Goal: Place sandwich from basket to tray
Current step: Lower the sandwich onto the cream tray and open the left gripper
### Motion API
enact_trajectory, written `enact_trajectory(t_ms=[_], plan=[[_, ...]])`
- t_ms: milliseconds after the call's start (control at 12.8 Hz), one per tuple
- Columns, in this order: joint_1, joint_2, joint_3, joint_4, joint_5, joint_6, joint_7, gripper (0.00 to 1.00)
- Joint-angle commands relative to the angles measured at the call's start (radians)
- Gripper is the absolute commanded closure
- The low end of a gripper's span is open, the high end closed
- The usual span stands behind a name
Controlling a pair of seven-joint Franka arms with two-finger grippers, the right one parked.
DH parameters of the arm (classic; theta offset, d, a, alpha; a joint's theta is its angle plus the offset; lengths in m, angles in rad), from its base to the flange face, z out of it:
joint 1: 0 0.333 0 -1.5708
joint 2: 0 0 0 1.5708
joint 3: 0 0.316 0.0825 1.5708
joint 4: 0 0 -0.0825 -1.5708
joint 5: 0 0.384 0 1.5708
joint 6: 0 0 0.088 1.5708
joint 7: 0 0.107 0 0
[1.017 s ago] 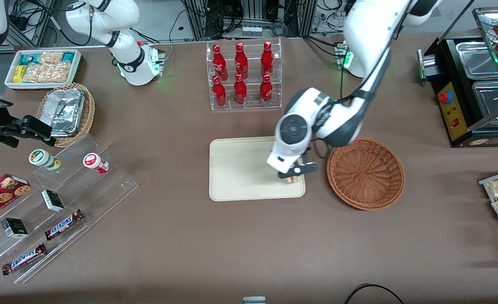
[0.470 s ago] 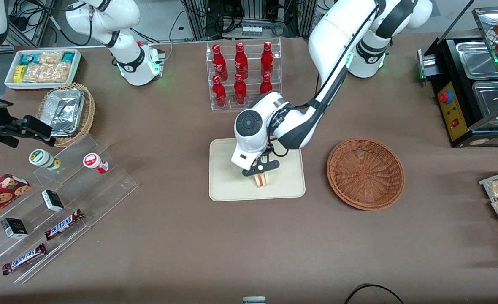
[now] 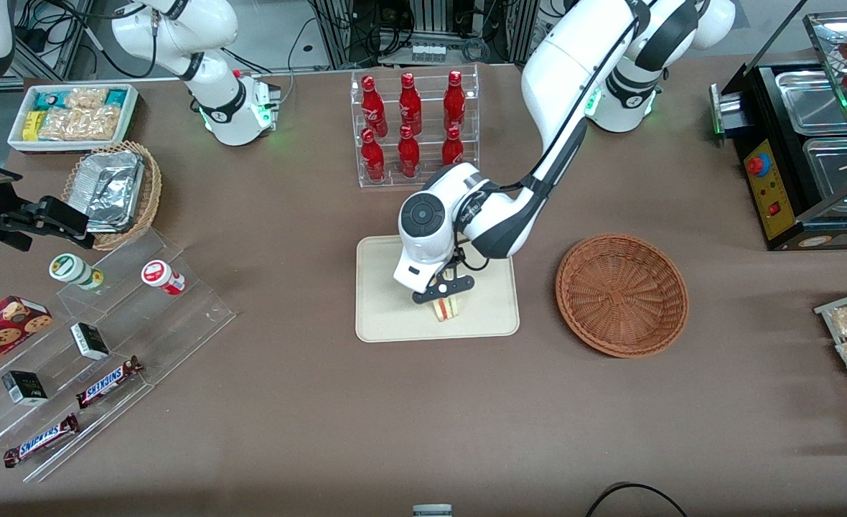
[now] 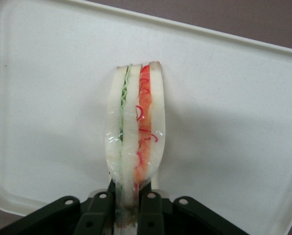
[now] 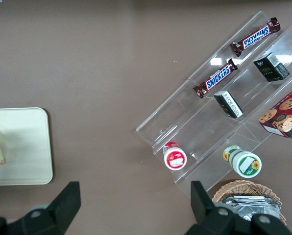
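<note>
The jaws of the gripper (image 3: 443, 289) are closed narrow on the sandwich (image 4: 134, 132), pinching its white bread from both sides. The sandwich stands on edge over the cream tray (image 3: 387, 316), probably touching it, though the contact is hard to see. The reddish-brown wicker basket (image 3: 621, 294) sits beside the tray on the tabletop (image 3: 423, 409).

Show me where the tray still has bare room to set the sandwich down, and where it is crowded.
The gripper holds the sandwich over the tray's middle, near the rim closest to the front camera. Bare cream surface lies toward the parked arm's end and toward the basket. The edge nearest the bottle rack is crowded by the arm's wrist overhead.
</note>
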Motion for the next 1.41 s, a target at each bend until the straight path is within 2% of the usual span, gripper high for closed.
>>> enact_trajectory(t_ms=[0,313,548,704,861,1017,1330], plan=[[-0.010,-0.004,0.010,0.028,0.013,-0.006,-0.017,0.00],[-0.011,-0.068,0.010,0.029,0.009,-0.036,-0.026,0.00],[-0.002,-0.149,0.012,0.029,0.012,-0.136,-0.012,0.00],[0.041,-0.192,0.012,0.025,0.013,-0.211,-0.008,0.00],[0.050,-0.217,0.016,0.022,0.018,-0.260,0.072,0.00],[0.105,-0.257,0.027,0.012,0.016,-0.347,0.095,0.00],[0.197,-0.359,0.027,-0.108,0.004,-0.365,0.273,0.00]])
